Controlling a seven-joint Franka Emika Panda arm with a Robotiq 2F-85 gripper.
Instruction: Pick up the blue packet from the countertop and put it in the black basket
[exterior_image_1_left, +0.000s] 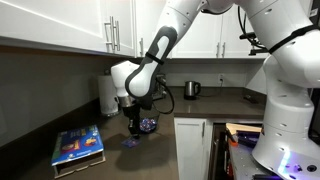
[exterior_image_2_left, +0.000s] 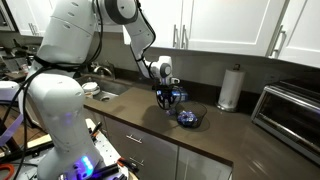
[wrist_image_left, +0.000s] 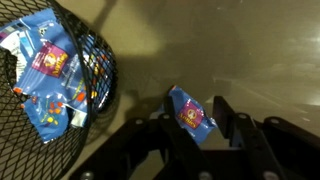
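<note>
Dim, soft-focus pictures; wrist view dark, with countertop glare.

paper-towel roll (exterior_image_2_left: 231, 88): upright at backsplash | toaster oven (exterior_image_2_left: 291, 116): beside roll | flat blue box (exterior_image_1_left: 78, 146): lying on countertop (exterior_image_2_left: 150, 126) | kettle (exterior_image_1_left: 192, 88): rear counter | white cabinets (exterior_image_1_left: 60, 25): overhead

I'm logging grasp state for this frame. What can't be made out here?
1. Wrist view: whether the gripper actually touches the blue packet lying between its fingers; the contact area is too dark.
2. Wrist view: the black basket is cut off by the left edge.
3. Both exterior views: the blue packet is too small and blurred to judge its pose.
</note>
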